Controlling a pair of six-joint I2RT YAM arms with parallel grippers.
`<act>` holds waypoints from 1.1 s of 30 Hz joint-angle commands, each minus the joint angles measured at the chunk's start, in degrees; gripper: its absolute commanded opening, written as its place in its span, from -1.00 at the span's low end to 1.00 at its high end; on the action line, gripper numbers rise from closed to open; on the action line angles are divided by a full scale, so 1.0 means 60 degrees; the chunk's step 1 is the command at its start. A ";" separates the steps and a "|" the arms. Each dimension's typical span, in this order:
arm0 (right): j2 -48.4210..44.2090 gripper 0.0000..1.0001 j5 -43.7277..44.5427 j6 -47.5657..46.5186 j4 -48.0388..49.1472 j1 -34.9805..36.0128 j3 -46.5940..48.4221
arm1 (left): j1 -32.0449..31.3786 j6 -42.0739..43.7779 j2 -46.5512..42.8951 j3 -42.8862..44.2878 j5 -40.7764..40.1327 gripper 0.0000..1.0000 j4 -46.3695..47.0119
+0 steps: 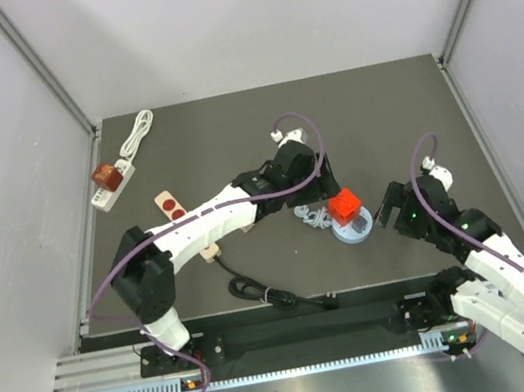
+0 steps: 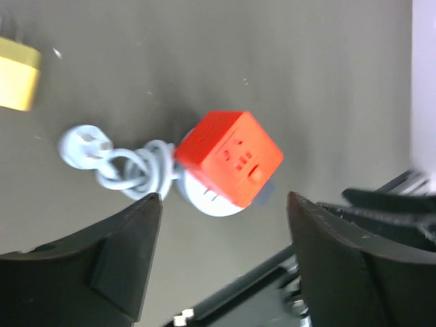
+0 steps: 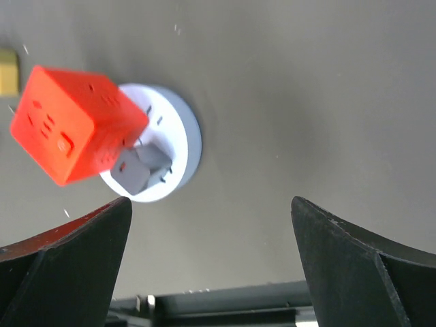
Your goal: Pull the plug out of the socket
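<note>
The red cube plug (image 2: 228, 158) sat tipped on the round white socket (image 2: 204, 201) just ahead of the left pincer (image 2: 223, 201), which like the right pincer (image 3: 211, 203) gaped wide on nothing; looked like light, stiff, slick plastic, so I'd pinch its flat sides.

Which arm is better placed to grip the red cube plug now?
Left, probably: the left gripper hangs open with the red cube plug centred between its fingers. The right gripper, also open, sees it off to one side.
</note>
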 commanded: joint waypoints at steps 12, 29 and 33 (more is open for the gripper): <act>0.0298 0.99 0.0961 0.1040 0.0474 -0.0472 -0.0135 | -0.0847 -0.4716 0.3362 0.5358 -0.1709 0.87 -0.5798; 0.0167 0.99 0.0127 0.0806 0.1073 -0.0517 -0.0706 | -0.0964 -0.5817 0.5050 0.6930 -0.1723 0.94 -0.6872; 0.0313 0.99 0.0009 0.0689 0.1190 -0.0502 -0.0765 | -0.0979 -0.5715 0.5256 0.6989 -0.1679 0.88 -0.6828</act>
